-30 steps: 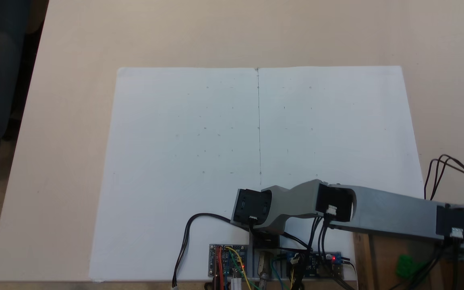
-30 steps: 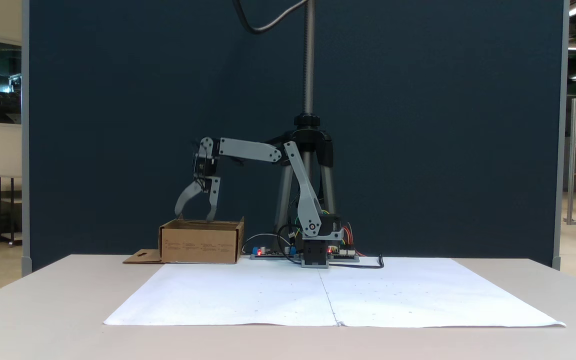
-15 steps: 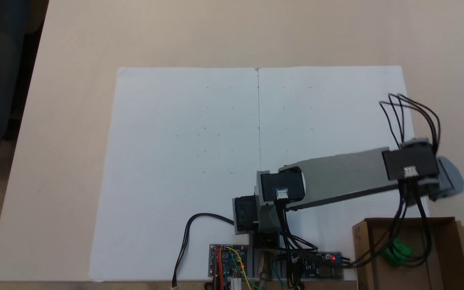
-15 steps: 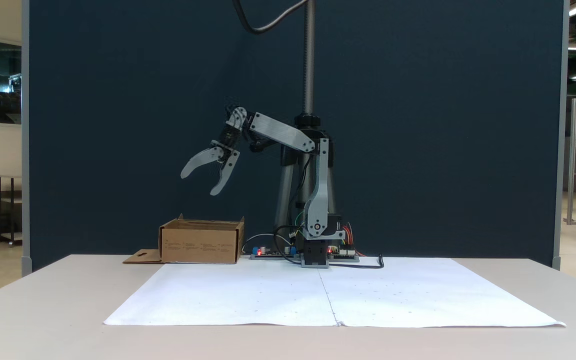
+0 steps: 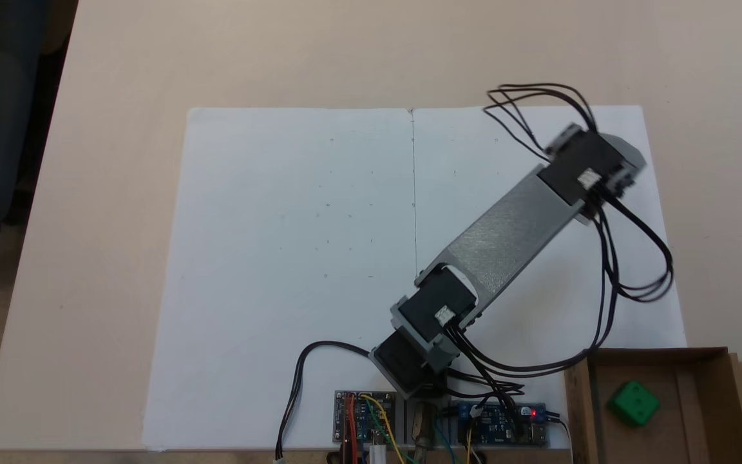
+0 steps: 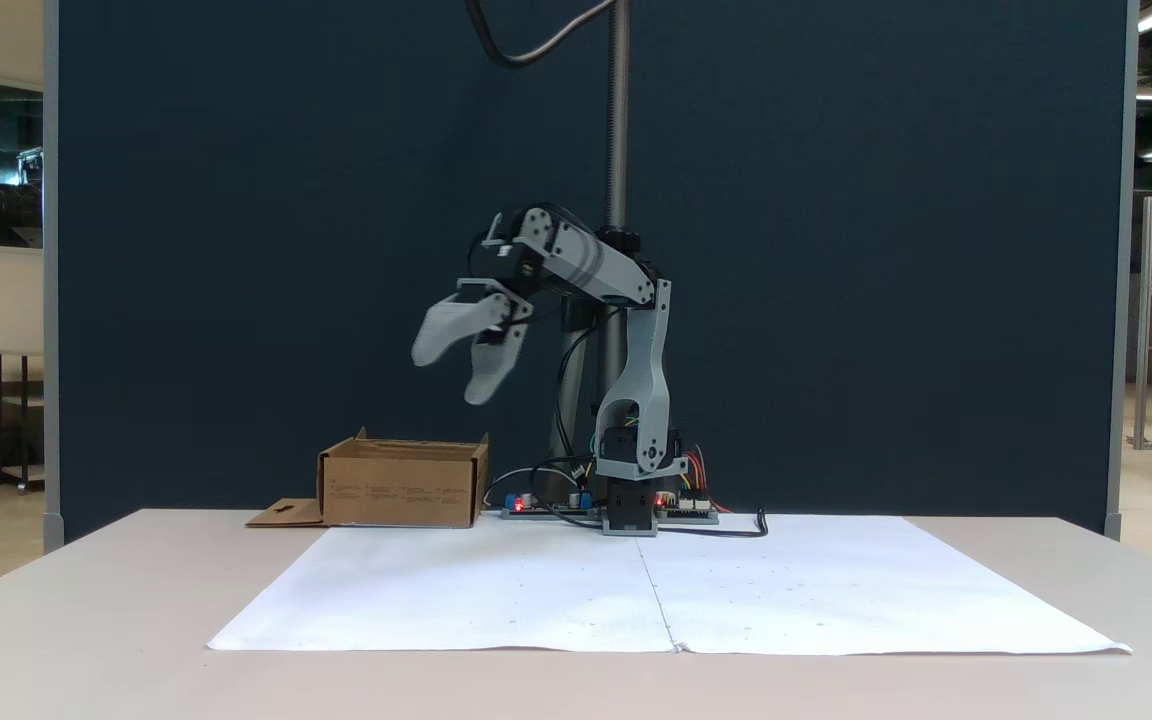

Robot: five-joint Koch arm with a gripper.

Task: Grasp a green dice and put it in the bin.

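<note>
The green dice (image 5: 633, 403) lies inside the bin (image 5: 578, 412) at the table's (image 5: 120, 96) corner, its job apparently done, while the gripper (image 6: 456, 372) hangs spread and empty above the paper (image 5: 294, 258).

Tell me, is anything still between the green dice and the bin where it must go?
Nothing visible does. The dice already lies inside the bin, on its floor. The gripper hangs above the table beside the bin, its jaws open and empty.
</note>
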